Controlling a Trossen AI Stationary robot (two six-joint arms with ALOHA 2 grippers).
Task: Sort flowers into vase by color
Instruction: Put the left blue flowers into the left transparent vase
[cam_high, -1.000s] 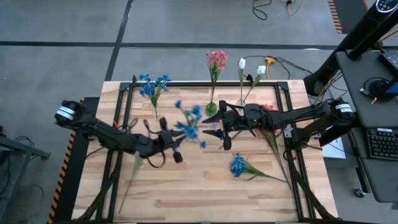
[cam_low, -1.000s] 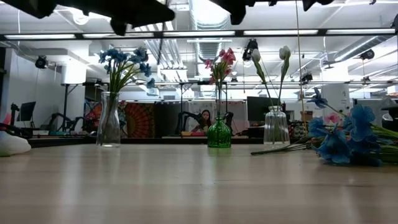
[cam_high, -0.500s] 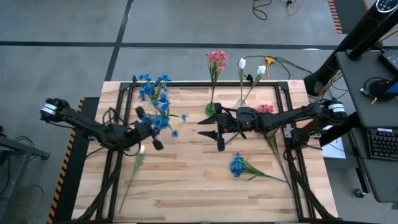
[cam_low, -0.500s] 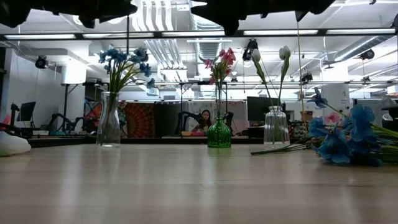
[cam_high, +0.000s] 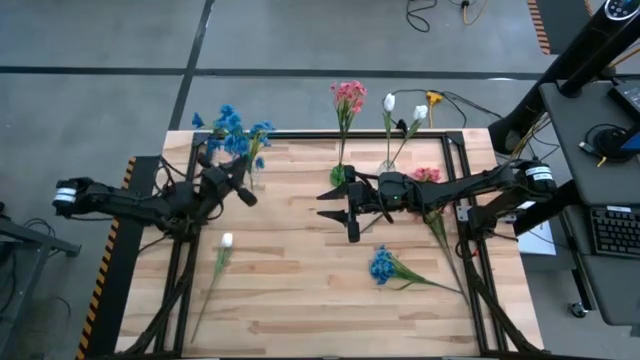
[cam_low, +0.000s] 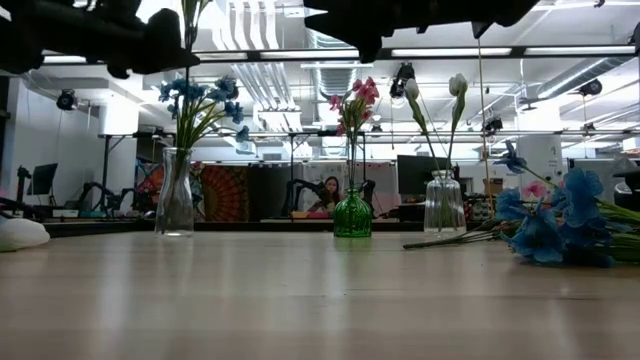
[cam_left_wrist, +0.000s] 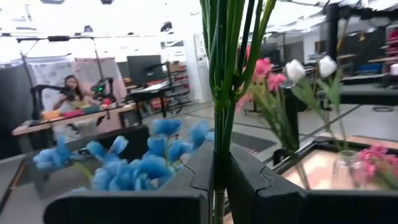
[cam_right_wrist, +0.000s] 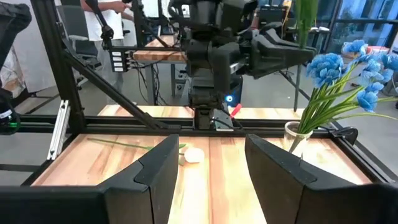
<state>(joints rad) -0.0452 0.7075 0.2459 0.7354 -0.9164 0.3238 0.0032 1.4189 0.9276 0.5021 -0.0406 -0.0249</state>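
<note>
High view: three vases (cam_high: 340, 175), left gripper (cam_high: 228, 181) clenching blue sprig (cam_high: 226, 128), right gripper (cam_high: 338, 213) spread.

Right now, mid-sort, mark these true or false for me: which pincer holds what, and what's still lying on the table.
1. The left pincer is shut on a blue flower sprig near the clear vase of blue flowers. True.
2. The right pincer holds a pink sprig. False: it is open and empty, over the middle of the table.
3. A white bud flower lies on the table. True.
4. The green vase holds white buds. False: it holds pink blossoms.
5. No blue flower lies on the table. False: one blue flower lies there.
</note>
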